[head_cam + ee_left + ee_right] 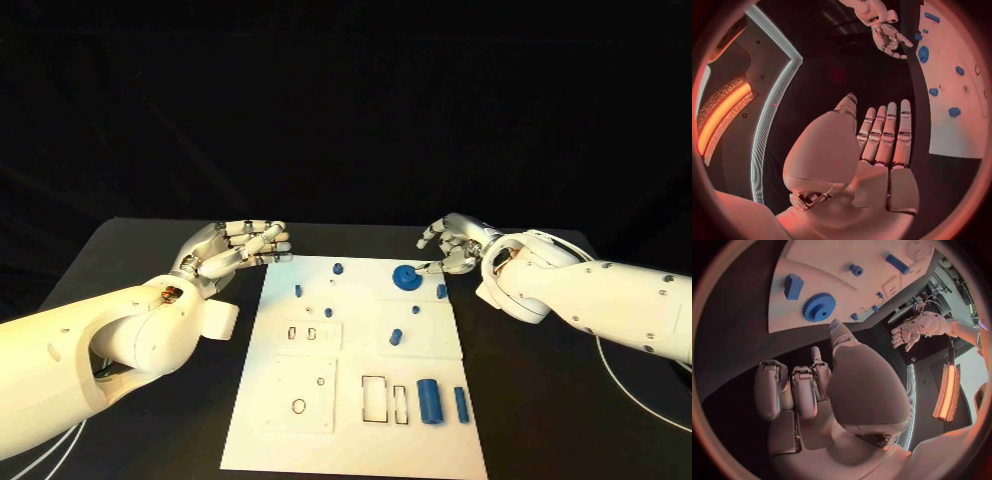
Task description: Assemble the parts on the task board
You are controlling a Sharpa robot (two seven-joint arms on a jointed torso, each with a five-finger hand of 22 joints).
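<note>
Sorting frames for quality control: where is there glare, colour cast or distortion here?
Head view: even light, black backdrop, task board bright but readable. Left wrist view: fisheye bending, reddish cast, a glowing orange strip beside the left hand. Right wrist view: same bending, another orange glow; blue gear stays sharp.

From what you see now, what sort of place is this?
Probably a robot test bench: a black table, a white task board with small blue parts such as a gear, and black drapes behind.
</note>
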